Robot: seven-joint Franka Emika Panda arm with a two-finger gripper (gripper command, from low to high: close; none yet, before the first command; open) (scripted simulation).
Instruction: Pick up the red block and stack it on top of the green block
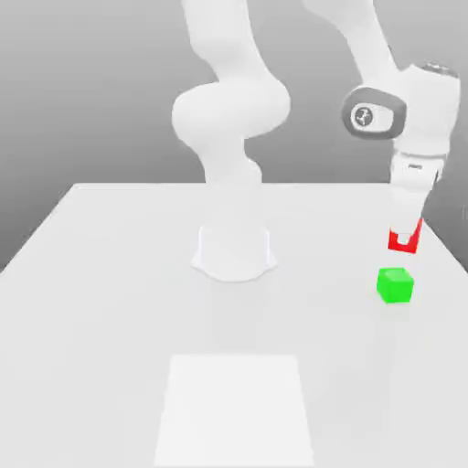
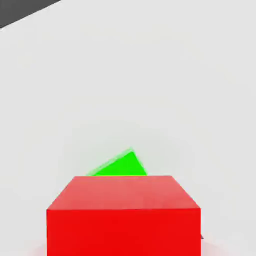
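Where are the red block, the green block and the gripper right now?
red block (image 2: 124,215): hand view, front face.
green block (image 1: 395,285): exterior view, front face.
gripper (image 1: 405,236): exterior view, between fingertips, shut on the red block.

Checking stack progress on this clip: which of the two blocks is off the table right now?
The red block. It hangs in the shut gripper above the table, while the green block sits on the table just below it, with a gap between them.
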